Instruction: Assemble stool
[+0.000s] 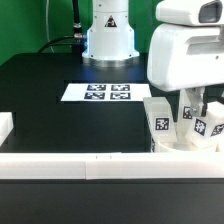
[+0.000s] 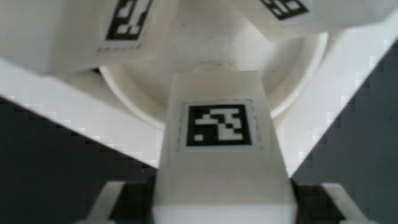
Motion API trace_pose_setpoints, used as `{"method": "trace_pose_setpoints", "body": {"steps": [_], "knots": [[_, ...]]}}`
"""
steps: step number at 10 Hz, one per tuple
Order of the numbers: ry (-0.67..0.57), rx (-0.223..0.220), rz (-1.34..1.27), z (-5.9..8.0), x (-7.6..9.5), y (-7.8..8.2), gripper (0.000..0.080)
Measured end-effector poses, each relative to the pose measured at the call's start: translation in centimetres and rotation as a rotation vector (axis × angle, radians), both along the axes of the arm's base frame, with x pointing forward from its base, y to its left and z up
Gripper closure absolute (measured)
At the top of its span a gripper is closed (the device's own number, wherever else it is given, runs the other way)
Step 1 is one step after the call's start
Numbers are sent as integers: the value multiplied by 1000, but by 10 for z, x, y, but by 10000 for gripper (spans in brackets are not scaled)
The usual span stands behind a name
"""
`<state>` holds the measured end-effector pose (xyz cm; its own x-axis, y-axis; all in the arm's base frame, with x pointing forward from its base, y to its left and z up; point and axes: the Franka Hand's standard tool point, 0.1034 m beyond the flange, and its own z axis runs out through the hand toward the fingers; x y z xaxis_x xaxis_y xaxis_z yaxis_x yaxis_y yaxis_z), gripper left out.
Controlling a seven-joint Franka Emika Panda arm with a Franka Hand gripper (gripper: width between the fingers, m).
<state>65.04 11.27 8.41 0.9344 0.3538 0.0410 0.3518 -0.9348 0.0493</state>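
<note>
Leg (image 2: 221, 135) | long axis in line with gripper (image 2: 217, 200) | jaws closed on its sides | seat (image 2: 196, 85) directly beyond, two legs already standing

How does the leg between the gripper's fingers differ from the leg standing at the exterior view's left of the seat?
The held leg sits between the fingers of the gripper; the other leg stands free of it, left of the gripper in the exterior view. The held leg is partly hidden by the gripper there; the other leg shows fully. Both are white, carry square tags and stand at the seat.
</note>
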Motion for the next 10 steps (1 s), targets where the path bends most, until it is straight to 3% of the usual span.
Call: {"method": "trace_pose_setpoints", "body": {"steps": [6,10], "knots": [[-12,36,-893,-2,-5,-1,462],[-28,42,-1240,-1,-6,0,462]]}}
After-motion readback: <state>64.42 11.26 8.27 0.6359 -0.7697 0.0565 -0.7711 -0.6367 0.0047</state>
